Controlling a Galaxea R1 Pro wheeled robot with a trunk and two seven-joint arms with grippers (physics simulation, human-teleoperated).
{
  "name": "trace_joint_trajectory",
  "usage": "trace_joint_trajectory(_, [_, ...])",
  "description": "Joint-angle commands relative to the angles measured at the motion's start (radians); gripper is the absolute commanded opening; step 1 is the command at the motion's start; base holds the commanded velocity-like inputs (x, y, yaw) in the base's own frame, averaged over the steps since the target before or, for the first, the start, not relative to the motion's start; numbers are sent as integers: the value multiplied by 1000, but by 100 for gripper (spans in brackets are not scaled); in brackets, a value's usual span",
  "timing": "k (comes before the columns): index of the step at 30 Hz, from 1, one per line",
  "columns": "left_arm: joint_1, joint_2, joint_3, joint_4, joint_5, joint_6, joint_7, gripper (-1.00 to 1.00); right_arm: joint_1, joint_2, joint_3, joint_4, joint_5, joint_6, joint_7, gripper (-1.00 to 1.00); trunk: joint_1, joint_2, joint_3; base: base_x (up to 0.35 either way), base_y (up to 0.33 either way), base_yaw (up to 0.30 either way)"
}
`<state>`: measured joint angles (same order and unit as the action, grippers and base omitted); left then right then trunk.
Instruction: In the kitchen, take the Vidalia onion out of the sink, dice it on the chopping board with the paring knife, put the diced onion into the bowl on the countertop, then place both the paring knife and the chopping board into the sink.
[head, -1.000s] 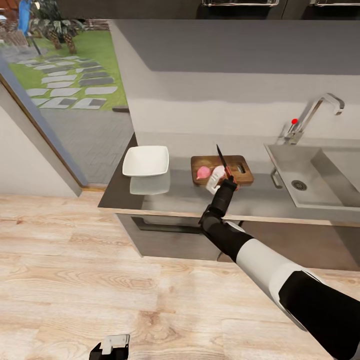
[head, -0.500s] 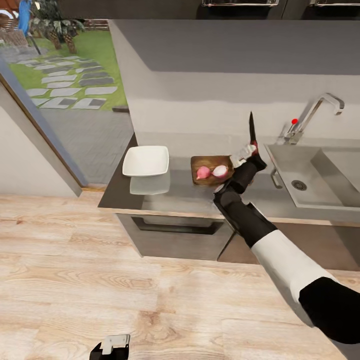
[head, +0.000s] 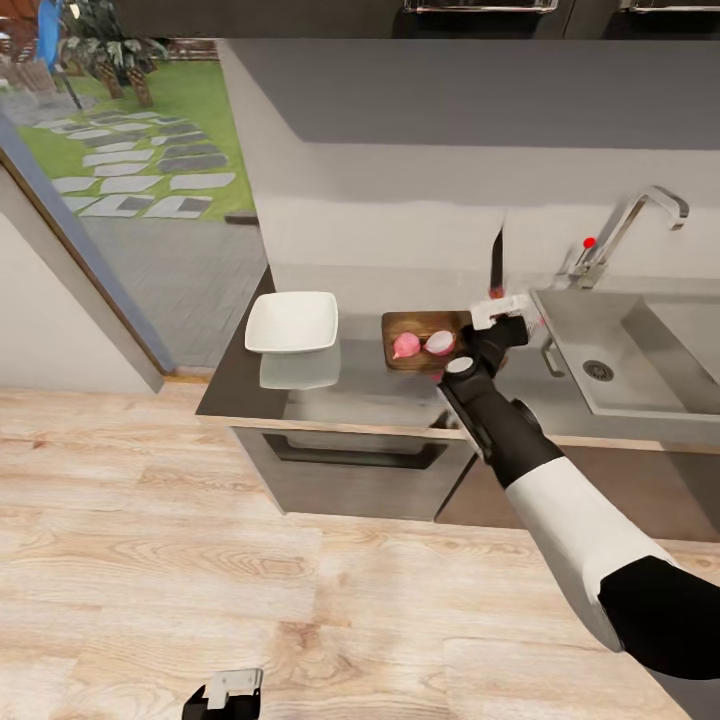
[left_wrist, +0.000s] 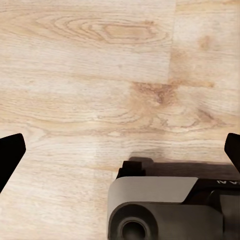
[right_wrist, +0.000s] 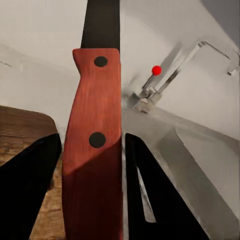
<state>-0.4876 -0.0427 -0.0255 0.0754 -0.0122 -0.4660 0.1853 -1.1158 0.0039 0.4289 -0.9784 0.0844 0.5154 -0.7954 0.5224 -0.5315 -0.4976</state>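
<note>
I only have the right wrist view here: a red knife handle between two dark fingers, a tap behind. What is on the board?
Observer: In the head view, two pink onion pieces lie side by side on the chopping board.
Operator: Which way does the blade point?
Observer: The paring knife stands blade-up in the right pincer, between board and sink.
Operator: Anything in the bowl?
Observer: The white bowl looks empty, on the countertop.
Operator: And the left arm?
Observer: The left pincer hangs low over the wooden floor, open.
</note>
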Motion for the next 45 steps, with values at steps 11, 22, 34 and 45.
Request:
trace_joint_trajectory(11, [-2, -20, -3, 4, -2, 1, 4, 100, 1, 14, 7, 180, -51, -224, -19, -100, 0, -1, -1, 0, 0, 0])
trace_joint_trajectory(22, [-2, -29, -2, 4, -1, 1, 3, 100, 1, 49, 33, 193, -39, -227, -26, -100, 0, -1, -1, 0, 0, 0])
trace_joint_trajectory(34, [-2, -28, -2, 4, 0, 2, 5, 100, 1, 71, 73, 199, 454, 137, -82, -100, 0, -1, -1, 0, 0, 0])
trace_joint_trajectory(45, [-2, -28, -2, 4, 0, 6, 6, 100, 1, 92, 74, 329, 491, 172, -30, -100, 0, -1, -1, 0, -38, 0])
